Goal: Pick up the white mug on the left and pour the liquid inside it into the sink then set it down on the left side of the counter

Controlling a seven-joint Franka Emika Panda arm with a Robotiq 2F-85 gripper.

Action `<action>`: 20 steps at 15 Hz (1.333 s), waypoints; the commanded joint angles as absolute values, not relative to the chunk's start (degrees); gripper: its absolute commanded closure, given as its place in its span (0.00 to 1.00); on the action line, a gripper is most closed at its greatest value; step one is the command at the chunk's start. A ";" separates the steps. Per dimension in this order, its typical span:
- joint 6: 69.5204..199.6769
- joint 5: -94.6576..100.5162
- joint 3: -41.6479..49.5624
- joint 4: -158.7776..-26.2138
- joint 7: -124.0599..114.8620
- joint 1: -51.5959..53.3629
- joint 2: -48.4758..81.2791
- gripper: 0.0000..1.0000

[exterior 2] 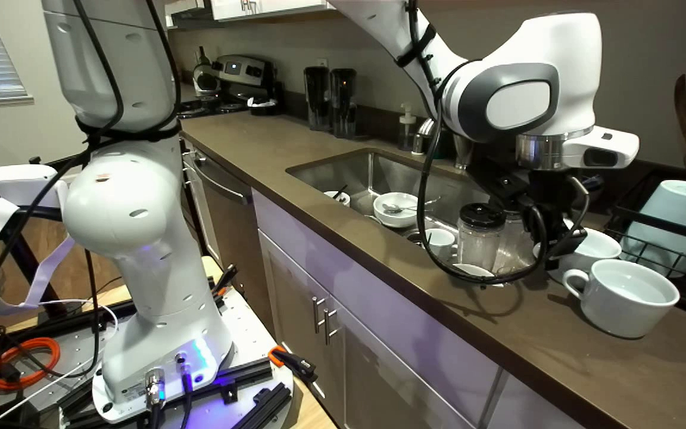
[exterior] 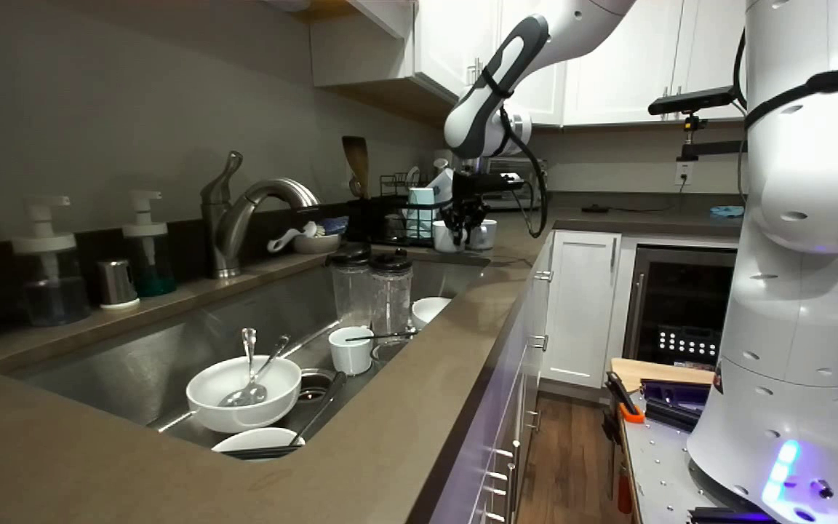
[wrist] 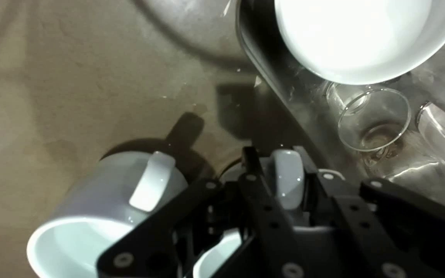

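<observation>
Straddling the handle (wrist: 289, 177) of a white mug (wrist: 219, 251), gripper (wrist: 277, 152) of unclear clench, handle plain only in the wrist view

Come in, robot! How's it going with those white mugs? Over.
Jaws astride handle of white mug; grip unclear. Mug upright beside sink, not over it. Second mug close alongside, possibly in the way.

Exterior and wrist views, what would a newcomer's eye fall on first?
The big white robot arm arches over the counter, its end effector at a white mug's handle in the wrist view. Next, the steel sink set in the counter, holding bowls and clear, black-lidded containers.
</observation>
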State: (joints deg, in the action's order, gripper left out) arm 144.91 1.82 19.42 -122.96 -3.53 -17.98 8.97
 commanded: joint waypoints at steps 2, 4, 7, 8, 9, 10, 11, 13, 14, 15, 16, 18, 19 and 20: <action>145.27 0.88 19.07 -121.43 -1.22 -18.85 9.86 0.63; 145.19 0.91 19.11 -121.23 -1.20 -18.88 9.92 0.59; 145.14 0.97 19.20 -120.86 -1.23 -18.92 9.94 0.43; 145.15 0.84 19.18 -120.80 -1.09 -18.95 9.93 0.64; 145.28 0.70 19.16 -120.79 -1.03 -18.99 9.95 0.73; 145.29 0.59 19.15 -120.77 -0.94 -19.03 9.98 0.75; 145.15 0.56 19.18 -120.80 -0.94 -19.09 9.98 0.82; 144.89 0.53 19.15 -120.78 -0.91 -19.18 10.05 0.94; 144.86 0.35 19.10 -120.77 -0.72 -19.27 10.16 0.98; 144.87 0.32 19.08 -120.76 -0.65 -19.28 10.18 1.00; 144.92 0.33 19.06 -120.77 -0.63 -19.29 10.22 0.97; 144.86 0.23 19.01 -120.82 -0.45 -19.30 10.16 0.96; 144.79 0.24 19.01 -120.89 -0.44 -19.29 10.09 0.96; 144.26 0.27 19.02 -121.10 -0.38 -19.28 9.71 0.96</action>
